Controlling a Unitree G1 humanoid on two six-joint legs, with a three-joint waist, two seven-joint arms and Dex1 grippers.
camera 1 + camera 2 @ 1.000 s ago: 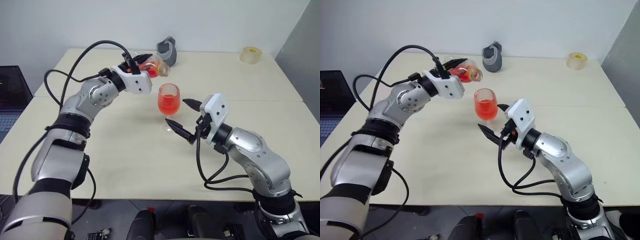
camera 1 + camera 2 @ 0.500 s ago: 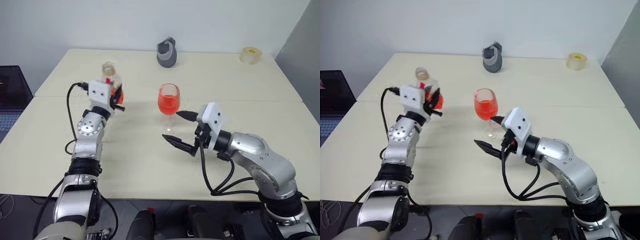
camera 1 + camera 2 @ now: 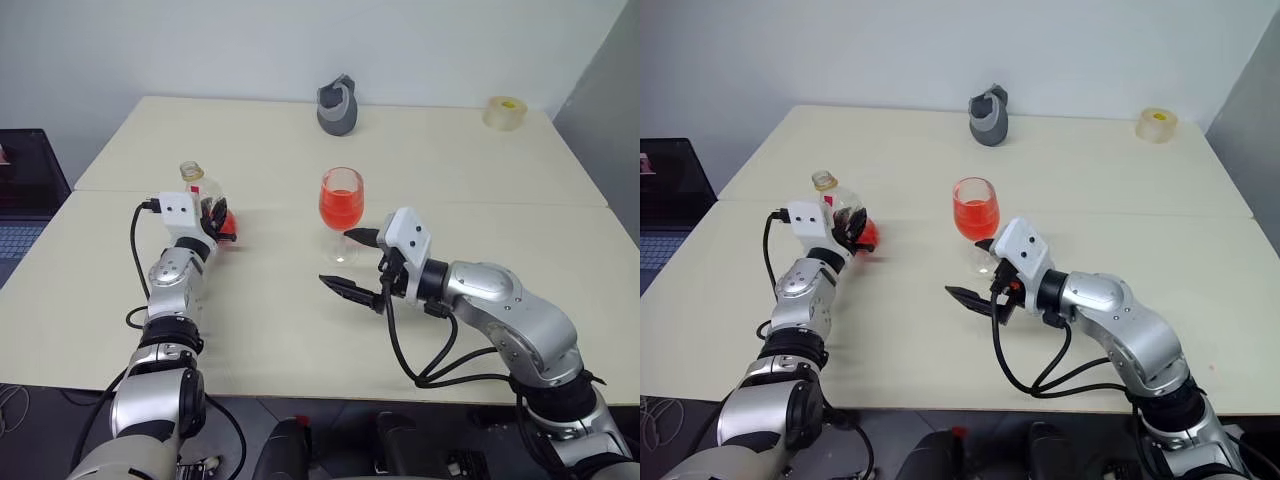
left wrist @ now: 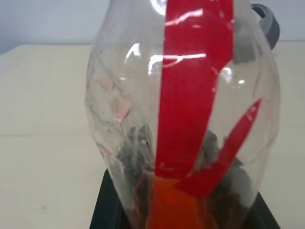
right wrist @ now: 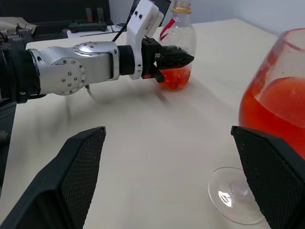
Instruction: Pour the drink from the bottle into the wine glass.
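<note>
The left gripper [image 3: 213, 217] had its two black fingers clenched on the lower body of the bottle [image 3: 199, 197], which stood upright on the table [image 3: 260, 330], well apart from the wine glass [image 3: 340, 210] and at about nine o'clock from it. A little of the drink [image 3: 866, 238] lay in the bottom of the bottle; its open neck carried a yellow ring and no cap. No writing could be read anywhere. The left wrist view showed what the head views did not: a plain red strip [image 4: 190, 90] running down the clear wall of the bottle, with a second, thinner red sliver slanting beside it. The left forearm lay low and nearly level over the table, reaching forward.

The right gripper [image 3: 352, 262] was released, its fingers spread wide on either side of the foot of the glass without touching it. In the right wrist view the fingers [image 5: 78, 167] framed the scene, with the round foot [image 5: 233, 200] just inside one of them and the bowl about half full of red liquid. The right arm bent at the elbow, the gripper pointing level towards nine o'clock.

A grey jug-like object [image 3: 337, 105] stood at twelve o'clock from the glass, and a roll of tape [image 3: 504, 112] at the far right corner.
</note>
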